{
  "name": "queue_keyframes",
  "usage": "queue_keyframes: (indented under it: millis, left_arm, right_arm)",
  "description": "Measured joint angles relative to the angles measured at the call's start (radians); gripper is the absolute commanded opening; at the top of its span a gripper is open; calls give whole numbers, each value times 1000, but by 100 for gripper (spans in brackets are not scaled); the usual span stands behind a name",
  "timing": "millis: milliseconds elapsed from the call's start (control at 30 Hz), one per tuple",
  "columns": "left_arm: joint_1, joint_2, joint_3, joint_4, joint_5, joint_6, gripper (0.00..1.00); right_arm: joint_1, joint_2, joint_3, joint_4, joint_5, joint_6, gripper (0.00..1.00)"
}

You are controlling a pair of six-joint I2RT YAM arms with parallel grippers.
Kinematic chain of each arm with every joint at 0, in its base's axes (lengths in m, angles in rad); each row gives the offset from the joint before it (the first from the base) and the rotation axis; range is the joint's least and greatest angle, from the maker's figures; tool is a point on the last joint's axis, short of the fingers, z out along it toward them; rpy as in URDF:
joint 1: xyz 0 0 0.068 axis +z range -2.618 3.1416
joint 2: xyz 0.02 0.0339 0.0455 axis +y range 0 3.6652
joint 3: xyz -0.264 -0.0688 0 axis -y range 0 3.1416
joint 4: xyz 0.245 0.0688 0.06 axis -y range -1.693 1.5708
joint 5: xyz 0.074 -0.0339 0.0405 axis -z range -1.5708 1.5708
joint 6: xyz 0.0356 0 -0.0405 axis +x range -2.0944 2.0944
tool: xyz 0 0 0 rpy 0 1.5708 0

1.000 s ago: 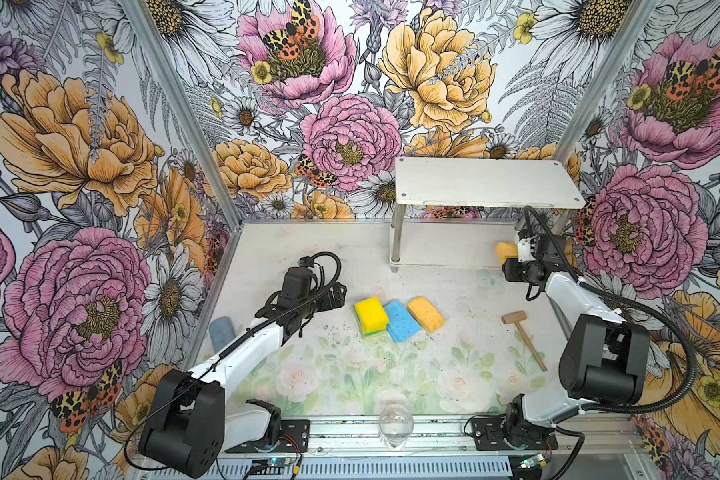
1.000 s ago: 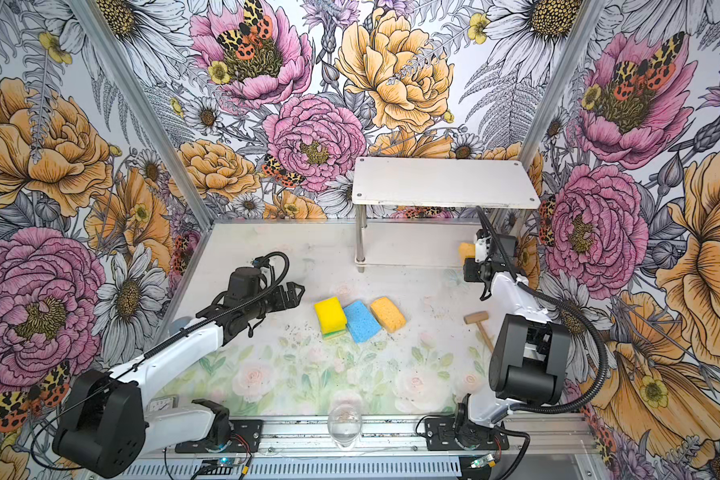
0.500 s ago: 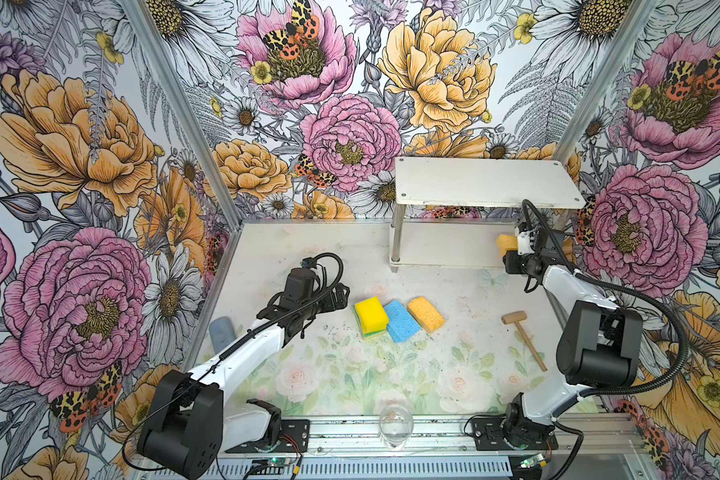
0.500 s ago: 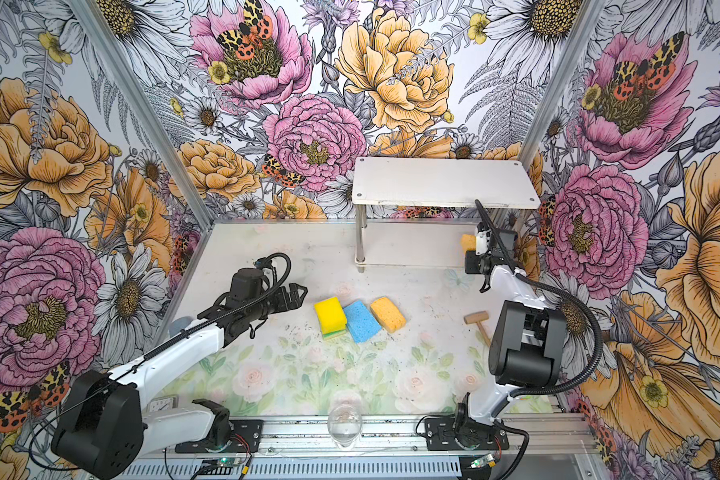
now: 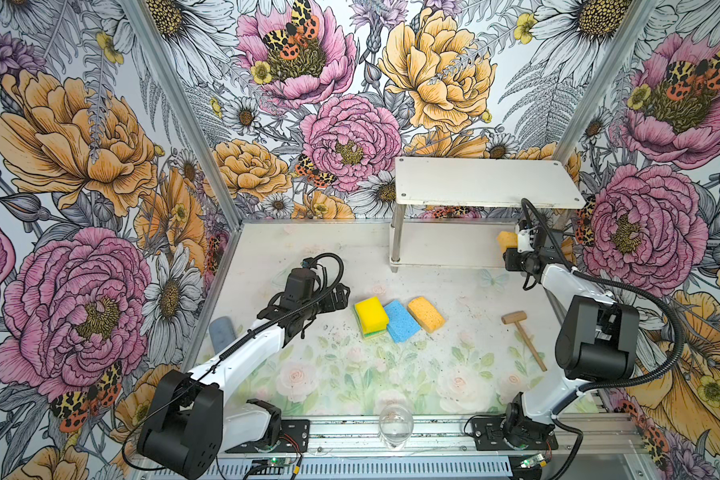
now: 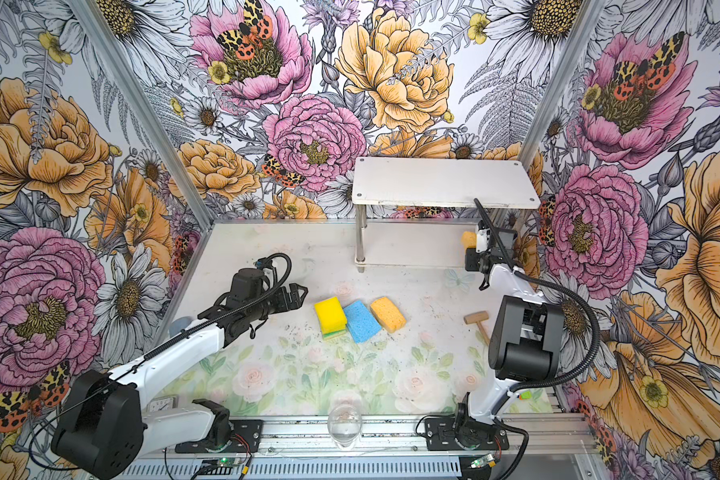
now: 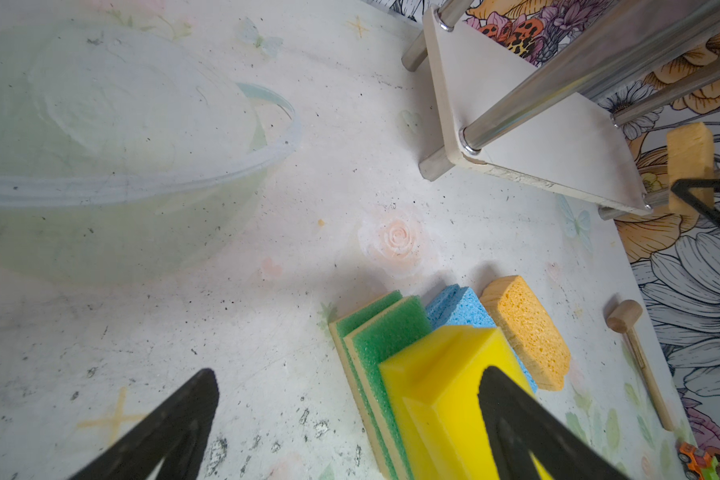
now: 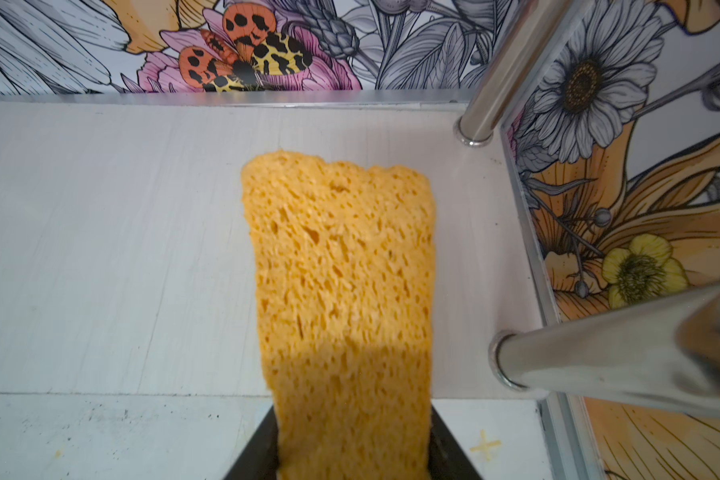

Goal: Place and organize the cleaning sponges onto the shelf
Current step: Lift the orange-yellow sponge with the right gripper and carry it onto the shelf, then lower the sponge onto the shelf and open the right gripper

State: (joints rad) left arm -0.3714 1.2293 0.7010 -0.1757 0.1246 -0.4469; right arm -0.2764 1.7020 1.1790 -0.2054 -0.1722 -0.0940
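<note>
Since a second ago the right tool (image 8: 352, 453) has carried its orange sponge (image 5: 507, 240) a little farther in toward the shelf (image 5: 487, 183), and the left tool (image 6: 298, 294) has come slightly closer to the sponges in the middle. Nearest, at the front edge of the counter (image 5: 350, 374), stands a clear glass (image 5: 395, 424). Behind it, on the right, a wooden mallet (image 5: 523, 334) lies flat with its head on the far end. At the left edge a grey-blue cylinder (image 5: 222, 330) is partly hidden behind the left arm. The left tool is open, with its fingers wide apart and nothing between them, and it hovers just beside the yellow sponge (image 5: 371, 312), on its left in both top views. This yellow sponge lies on the green-topped sponges (image 7: 375, 328); the left wrist view shows two of them, one shifted against the other. A blue sponge (image 5: 400, 321) touches this pile on the right, and the other orange sponge (image 5: 425, 313) lies against the blue one. This row is on the counter, well apart from the shelf. Farther back, at the right rear corner, stands the shelf. The right tool is closed on the orange sponge, which sticks out from its fingers over the right end of the lower board (image 8: 121, 249), near the metal posts (image 8: 491, 75). I cannot tell whether the sponge touches the board.
</note>
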Motion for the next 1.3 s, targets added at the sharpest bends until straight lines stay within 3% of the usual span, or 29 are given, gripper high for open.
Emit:
queue_keyframes:
  millis: [533, 1300]
  left_arm:
    - [-5, -14, 0, -1, -4, 0, 99]
    - [-5, -18, 0, -4, -5, 0, 99]
  right_arm:
    - [0, 41, -44, 162, -16, 39, 15]
    - [0, 114, 29, 92, -43, 38, 16]
